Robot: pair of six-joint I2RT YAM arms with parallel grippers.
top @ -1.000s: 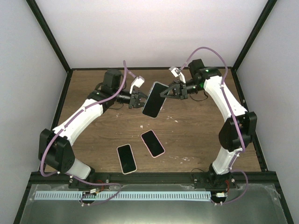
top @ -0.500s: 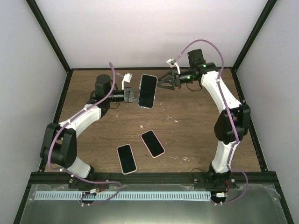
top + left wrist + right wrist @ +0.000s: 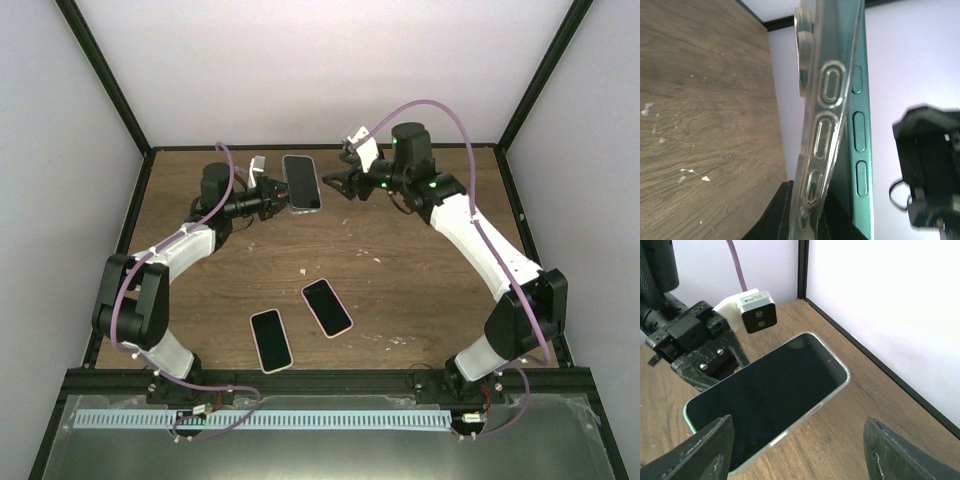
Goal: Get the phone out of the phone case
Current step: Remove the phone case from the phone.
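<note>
The phone point(image 3: 302, 183) is held raised above the far part of the bench point(image 3: 420, 270), left of centre, screen up in the top view. Its case is clamped at its near-left end by the left fingers point(image 3: 777, 215), which are closed on the edge of the phone case point(image 3: 822, 115) only. In the left wrist view the clear side wall of the case, with its button covers, is seen leaning away from the phone's green edge, so the two are partly separated along that side. The right fingers point(image 3: 707, 445) are spread wide apart and nothing is gripped by them; they are placed just beside the phone's right edge. Two other phones point(image 3: 271, 339) point(image 3: 327, 306) are lying flat on the bench, nearer the arm bases.
</note>
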